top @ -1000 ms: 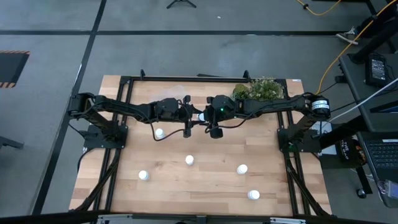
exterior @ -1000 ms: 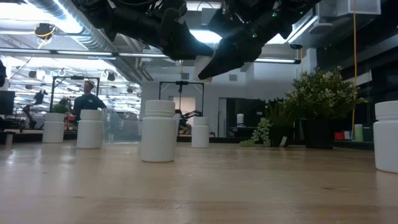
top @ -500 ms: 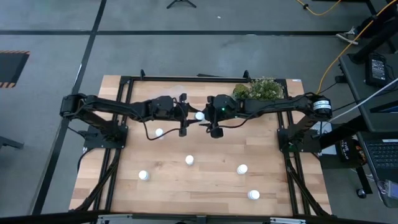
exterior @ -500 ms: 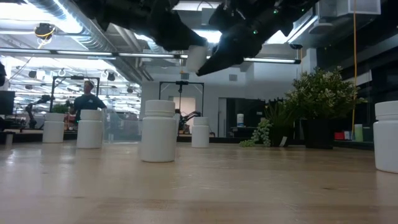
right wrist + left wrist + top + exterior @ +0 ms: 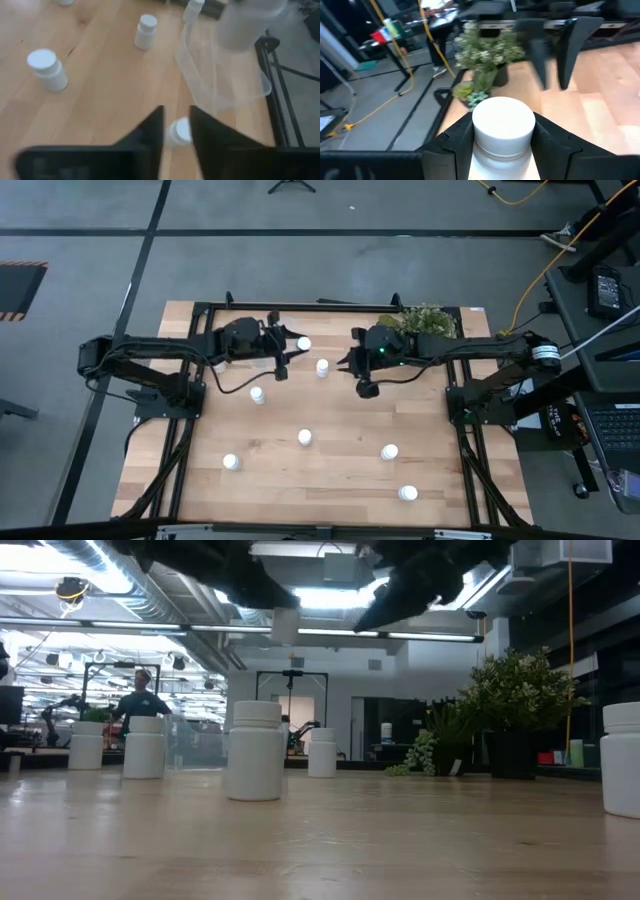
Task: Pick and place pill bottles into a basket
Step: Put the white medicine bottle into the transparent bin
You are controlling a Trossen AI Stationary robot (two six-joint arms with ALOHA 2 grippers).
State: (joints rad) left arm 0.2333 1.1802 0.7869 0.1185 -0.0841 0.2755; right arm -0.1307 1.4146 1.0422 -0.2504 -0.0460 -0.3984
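Observation:
My left gripper is shut on a white pill bottle, raised over the far middle of the table; the low view shows that bottle high above the wood. My right gripper hangs to its right. Its fingers stand a narrow gap apart with nothing between them. Several more pill bottles stand on their bases on the table, one between the two grippers. The clear basket lies on the table near the far edge. I cannot tell whether the held bottle is over it. My left gripper pinches the bottle's body just under the cap between its two fingers. The fingers come nearly level from the table's left. The bottle stands upright, cap up, lifted clear of the table.
A green plant stands at the far right corner. Loose bottles are scattered over the middle and near half. Black frame rails run along the table's sides. A person shows in the room behind.
The two grippers stood close together at the raised bottle and have drawn apart. My left gripper has carried the bottle up and toward the table's left and far edge. My right gripper has risen and pulled back toward the right edge. The bottles on the table have stayed put.

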